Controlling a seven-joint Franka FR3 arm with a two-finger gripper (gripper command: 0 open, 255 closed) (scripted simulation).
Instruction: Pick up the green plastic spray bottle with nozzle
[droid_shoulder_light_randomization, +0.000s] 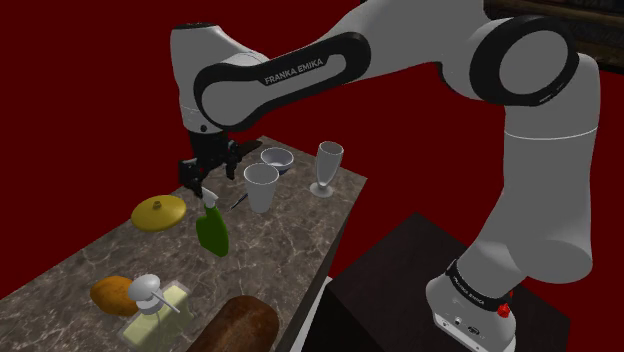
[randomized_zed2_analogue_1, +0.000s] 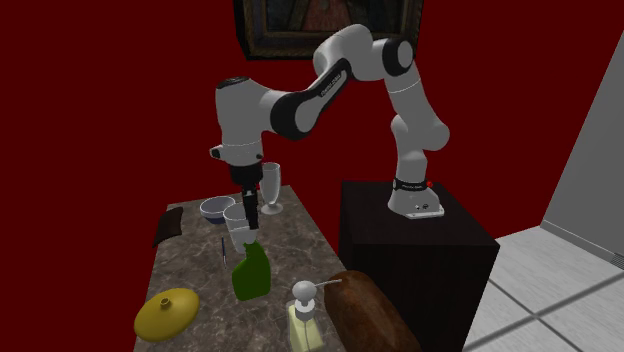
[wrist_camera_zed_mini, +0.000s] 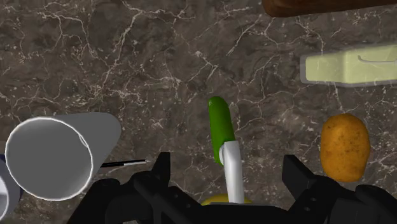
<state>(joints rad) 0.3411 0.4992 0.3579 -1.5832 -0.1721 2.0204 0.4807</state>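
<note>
Closest in the shoulder view, at 5 o'clock in the picture, sat the dark stand (droid_shoulder_light_randomization: 400, 262) with the white arm (droid_shoulder_light_randomization: 520, 150) on it. The arm's dark side panel had the white words FRANKA EMIKA.

On the marbled counter (droid_shoulder_light_randomization: 300, 240) the nearest thing was one brown loaf (droid_shoulder_light_randomization: 235, 325). One pale yellow soap pump (droid_shoulder_light_randomization: 150, 305) stood at its 9 o'clock. One orange lump (droid_shoulder_light_randomization: 112, 295) lay just beside the pump, at its 9 o'clock.

Next came the one green spray bottle (droid_shoulder_light_randomization: 212, 232), near the middle of the counter, with its white nozzle (droid_shoulder_light_randomization: 207, 200) up. The black gripper (droid_shoulder_light_randomization: 200, 188) hung right over it at its 12 o'clock. In the wrist view the two fingers (wrist_camera_zed_mini: 162, 175) were spread wide apart. The nozzle sat in the gap and touched neither finger.

One round yellow lid (droid_shoulder_light_randomization: 160, 212) lay at the bottle's 10 o'clock. One white cup (droid_shoulder_light_randomization: 261, 186) stood at the bottle's 1 o'clock. Behind the cup, at its 1 o'clock, was one small bowl (droid_shoulder_light_randomization: 277, 160). One stemmed glass (droid_shoulder_light_randomization: 326, 168) stood at the bowl's 3 o'clock.

In the second exterior view one dark flat thing (randomized_zed2_analogue_1: 170, 225) lay at the bowl's 8 o'clock. One thin black stick by the cup made ten things on the counter, one of each kind. Farthest off was the red wall (randomized_zed2_analogue_1: 120, 80) with one framed picture (randomized_zed2_analogue_1: 330, 25)
</note>
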